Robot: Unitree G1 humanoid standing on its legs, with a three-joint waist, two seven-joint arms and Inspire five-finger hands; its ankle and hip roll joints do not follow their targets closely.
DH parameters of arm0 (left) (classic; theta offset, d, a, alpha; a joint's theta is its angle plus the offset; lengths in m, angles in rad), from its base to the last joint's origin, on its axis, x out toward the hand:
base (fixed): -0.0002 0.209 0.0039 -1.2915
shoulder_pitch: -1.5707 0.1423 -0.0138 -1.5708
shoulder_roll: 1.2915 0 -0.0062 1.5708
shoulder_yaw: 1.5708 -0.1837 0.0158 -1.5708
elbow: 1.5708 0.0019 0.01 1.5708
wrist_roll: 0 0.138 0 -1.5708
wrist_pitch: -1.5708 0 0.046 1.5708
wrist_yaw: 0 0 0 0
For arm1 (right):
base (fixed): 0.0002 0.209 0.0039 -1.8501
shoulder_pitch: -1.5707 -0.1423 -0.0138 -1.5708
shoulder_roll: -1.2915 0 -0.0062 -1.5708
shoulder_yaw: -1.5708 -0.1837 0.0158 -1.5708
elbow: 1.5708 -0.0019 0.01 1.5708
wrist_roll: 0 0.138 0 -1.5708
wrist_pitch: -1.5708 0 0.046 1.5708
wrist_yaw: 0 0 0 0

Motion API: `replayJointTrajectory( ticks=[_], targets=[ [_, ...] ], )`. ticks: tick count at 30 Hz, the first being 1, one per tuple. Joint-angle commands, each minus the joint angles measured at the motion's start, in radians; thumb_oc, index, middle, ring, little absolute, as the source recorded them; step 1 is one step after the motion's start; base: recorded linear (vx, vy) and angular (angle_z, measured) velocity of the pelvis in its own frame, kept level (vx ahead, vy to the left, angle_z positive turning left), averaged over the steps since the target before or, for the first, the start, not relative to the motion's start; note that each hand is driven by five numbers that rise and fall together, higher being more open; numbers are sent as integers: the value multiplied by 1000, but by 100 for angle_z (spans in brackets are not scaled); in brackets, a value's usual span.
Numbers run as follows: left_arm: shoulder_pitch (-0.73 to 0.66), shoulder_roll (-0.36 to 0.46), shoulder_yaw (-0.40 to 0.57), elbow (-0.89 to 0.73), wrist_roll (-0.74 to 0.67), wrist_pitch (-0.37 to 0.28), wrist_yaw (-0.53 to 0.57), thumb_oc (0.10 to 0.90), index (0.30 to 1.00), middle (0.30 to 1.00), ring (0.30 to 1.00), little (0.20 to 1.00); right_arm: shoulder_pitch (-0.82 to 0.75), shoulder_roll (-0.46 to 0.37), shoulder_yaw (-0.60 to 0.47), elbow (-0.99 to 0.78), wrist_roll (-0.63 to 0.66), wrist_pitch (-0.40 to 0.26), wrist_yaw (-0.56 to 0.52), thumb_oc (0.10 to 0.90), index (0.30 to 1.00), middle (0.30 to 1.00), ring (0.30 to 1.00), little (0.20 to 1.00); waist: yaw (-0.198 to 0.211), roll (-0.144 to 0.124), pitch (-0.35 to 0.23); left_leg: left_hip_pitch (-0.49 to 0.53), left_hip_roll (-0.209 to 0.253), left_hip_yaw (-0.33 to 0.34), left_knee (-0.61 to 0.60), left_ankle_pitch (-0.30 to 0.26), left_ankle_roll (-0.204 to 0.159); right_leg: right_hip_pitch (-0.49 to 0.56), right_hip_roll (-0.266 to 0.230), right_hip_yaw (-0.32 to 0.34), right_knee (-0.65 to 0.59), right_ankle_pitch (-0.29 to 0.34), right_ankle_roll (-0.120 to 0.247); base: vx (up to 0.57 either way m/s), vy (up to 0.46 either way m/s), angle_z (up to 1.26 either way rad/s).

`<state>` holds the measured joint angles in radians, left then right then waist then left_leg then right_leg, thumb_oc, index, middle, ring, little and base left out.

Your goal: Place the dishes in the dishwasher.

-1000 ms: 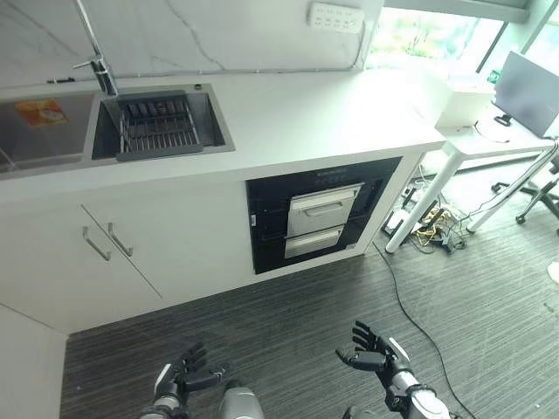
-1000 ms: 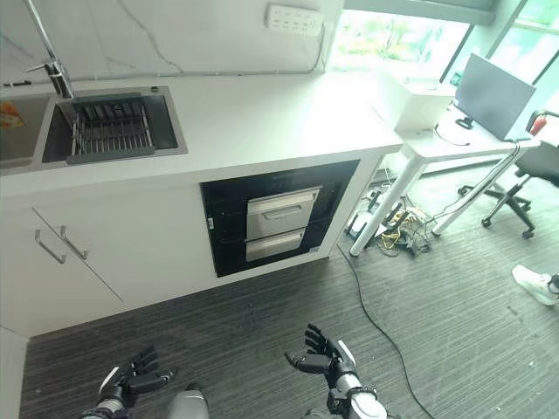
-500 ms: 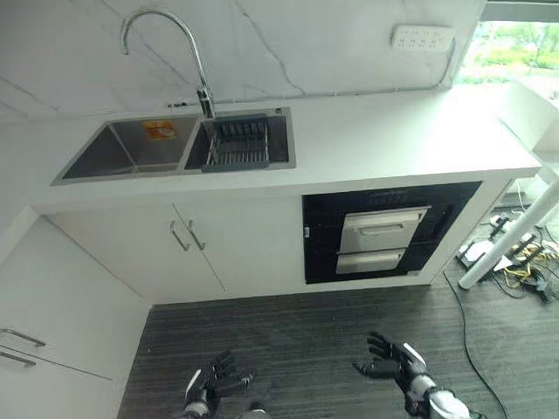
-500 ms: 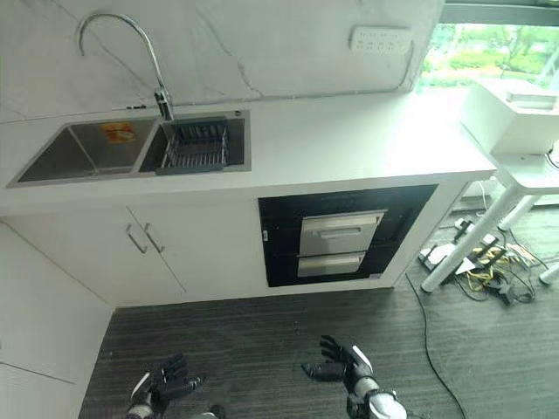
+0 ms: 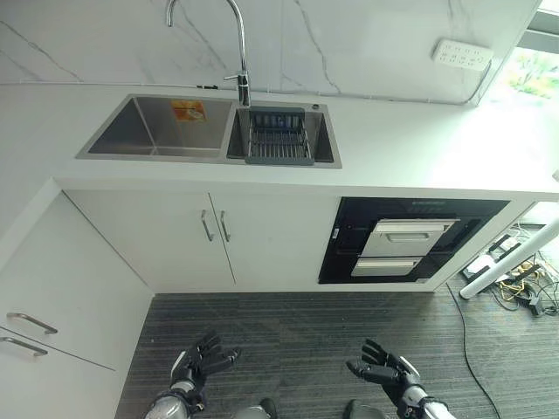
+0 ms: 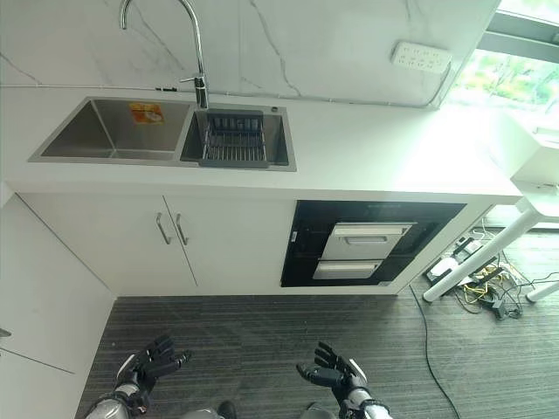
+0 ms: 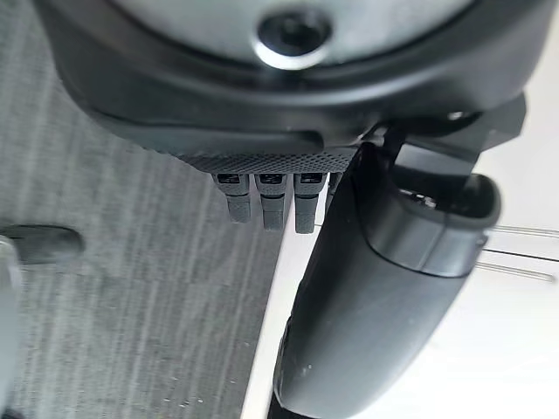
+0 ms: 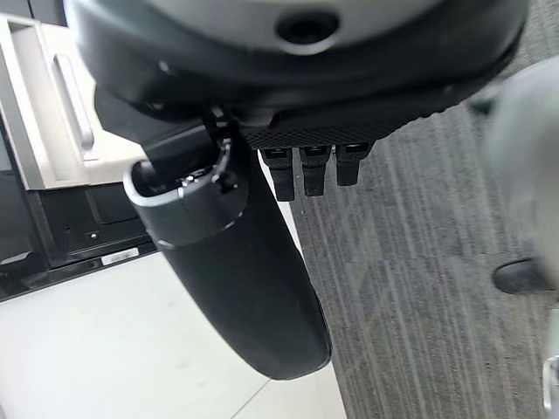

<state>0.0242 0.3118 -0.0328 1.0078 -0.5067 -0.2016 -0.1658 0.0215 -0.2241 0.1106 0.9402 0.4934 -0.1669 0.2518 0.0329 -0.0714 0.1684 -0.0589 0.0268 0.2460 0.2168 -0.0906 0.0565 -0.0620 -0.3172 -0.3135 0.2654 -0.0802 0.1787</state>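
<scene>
The dishwasher point(image 5: 406, 249) is a black panel with two silver drawer fronts, both closed, set under the white counter point(image 5: 419, 148) at the right. A dark dish rack point(image 5: 278, 140) sits in the right basin of the steel sink point(image 5: 157, 127), below the tall faucet point(image 5: 238, 52); what the rack holds is too small to tell. My left hand point(image 5: 199, 367) and right hand point(image 5: 384, 374) hover low over the striped grey floor, well short of the cabinets. Both are open with fingers spread and hold nothing. In the wrist views the left fingers point(image 7: 262, 205) and right fingers point(image 8: 314, 166) point straight out.
Two white cabinet doors with bar handles point(image 5: 214, 227) stand under the sink. White drawers point(image 5: 35, 323) jut out at the near left. A white table leg point(image 5: 511, 262) and a tangle of cables point(image 5: 524, 292) lie at the right. A power strip point(image 5: 461, 54) hangs on the marble wall.
The camera has swung, so the sink and cabinets now sit mid-picture and the dishwasher further right. Both hands stay low, open and empty.
</scene>
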Motion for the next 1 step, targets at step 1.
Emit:
replayJointTrajectory(
  ticks=[1],
  targets=[
    [-44,24,1,-96,-6,-62,-44,800,900,900,900,900,-43,-44,-31,-66,54,-61,10,800,900,900,900,900,-1,2,-43,20,99,2,83,-184,-84,-1,33,-14,35,-17,19,42,-71,4]
  ],
)
